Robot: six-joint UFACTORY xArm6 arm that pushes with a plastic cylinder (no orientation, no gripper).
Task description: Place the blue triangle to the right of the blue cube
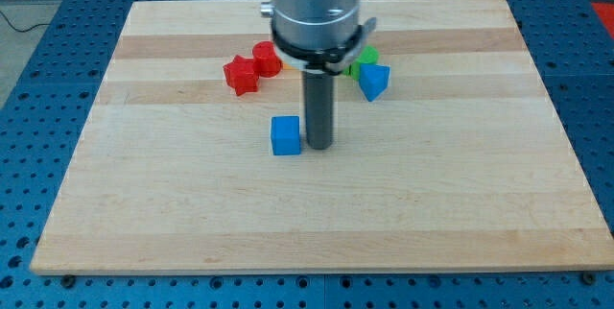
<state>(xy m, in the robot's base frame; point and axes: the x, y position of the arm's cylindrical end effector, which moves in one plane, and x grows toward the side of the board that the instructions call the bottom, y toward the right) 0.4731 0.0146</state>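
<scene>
Beside the blue cube (285, 135), on its right, your tip (318, 145) occupies the spot meant for the blue triangle (375, 82), lying up-right against a green block (364, 58). No fingers fitted. Risk: you nudge the cube.

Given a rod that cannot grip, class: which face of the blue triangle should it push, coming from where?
Probably its upper-right face, coming from the view's top right. The blue triangle sits up-right of the blue cube; my tip stands beside the cube's right.
</scene>
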